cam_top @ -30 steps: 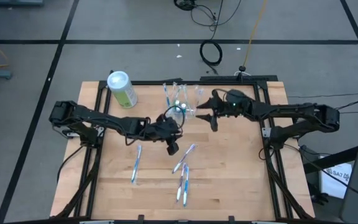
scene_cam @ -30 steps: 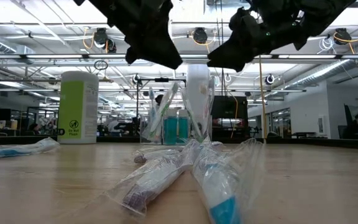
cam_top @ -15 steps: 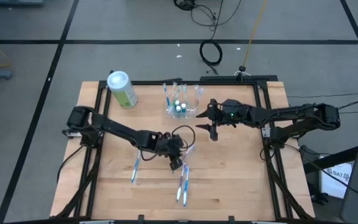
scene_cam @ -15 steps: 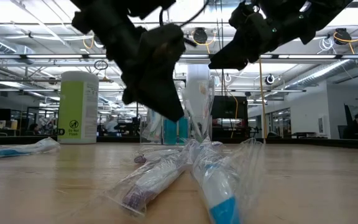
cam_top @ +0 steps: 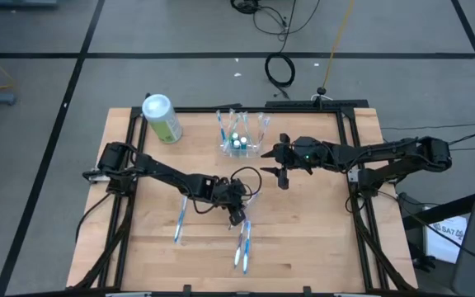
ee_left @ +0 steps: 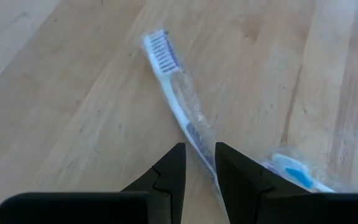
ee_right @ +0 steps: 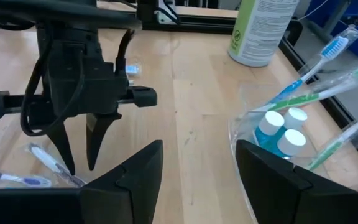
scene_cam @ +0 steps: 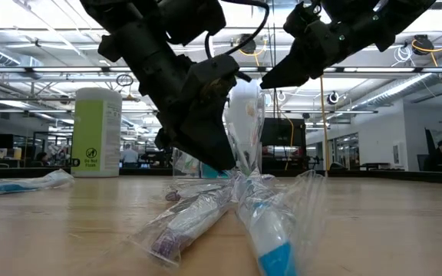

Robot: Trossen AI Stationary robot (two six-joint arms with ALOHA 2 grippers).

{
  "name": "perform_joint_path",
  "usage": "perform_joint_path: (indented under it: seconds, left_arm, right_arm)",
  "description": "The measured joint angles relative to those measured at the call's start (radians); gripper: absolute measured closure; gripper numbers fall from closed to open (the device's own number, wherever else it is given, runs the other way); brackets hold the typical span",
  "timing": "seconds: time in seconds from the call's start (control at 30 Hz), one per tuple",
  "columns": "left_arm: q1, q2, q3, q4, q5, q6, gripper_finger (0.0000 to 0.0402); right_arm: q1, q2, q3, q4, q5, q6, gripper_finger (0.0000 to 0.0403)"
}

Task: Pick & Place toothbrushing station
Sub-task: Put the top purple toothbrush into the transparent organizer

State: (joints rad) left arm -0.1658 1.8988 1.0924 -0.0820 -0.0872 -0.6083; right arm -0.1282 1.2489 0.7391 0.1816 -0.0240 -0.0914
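The toothbrushing station (cam_top: 242,140) is a clear plastic holder with upright toothbrushes and three small white-capped bottles. It stands on its base at the table's far middle and also shows in the right wrist view (ee_right: 291,130). My right gripper (cam_top: 277,169) is open and empty, just to the right of the station (ee_right: 197,180). My left gripper (cam_top: 237,218) points down over a plastic-wrapped toothbrush (ee_left: 173,93) lying flat mid-table. Its fingers (ee_left: 169,171) stand slightly apart on either side of the toothbrush's handle. I cannot tell whether they touch it.
A green-and-white canister (cam_top: 162,118) with a white lid stands at the far left. More wrapped toothbrushes lie near the front middle (cam_top: 242,243) and to the left (cam_top: 180,219). A black frame (cam_top: 349,177) borders the wooden table.
My left gripper has gone from beside the station toward the table's near edge and down, onto the wrapped toothbrushes. My right gripper has moved a little toward the table's near edge and down. The station stays where it was.
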Motion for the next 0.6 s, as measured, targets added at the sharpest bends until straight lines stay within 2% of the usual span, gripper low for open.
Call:
perform_joint_path:
  seconds: [0.3,0.6]
  left_arm:
    - [-0.001,0.0,0.0,0.005,0.016,0.004,0.0302]
    - [-0.007,0.0,0.0,0.019,-0.06,-0.005,0.0215]
  right_arm:
    - [0.0,0.0,0.0,0.001,-0.001,0.0,0.0211]
    - [-0.001,0.0,0.0,0.002,-0.002,0.0,0.0211]
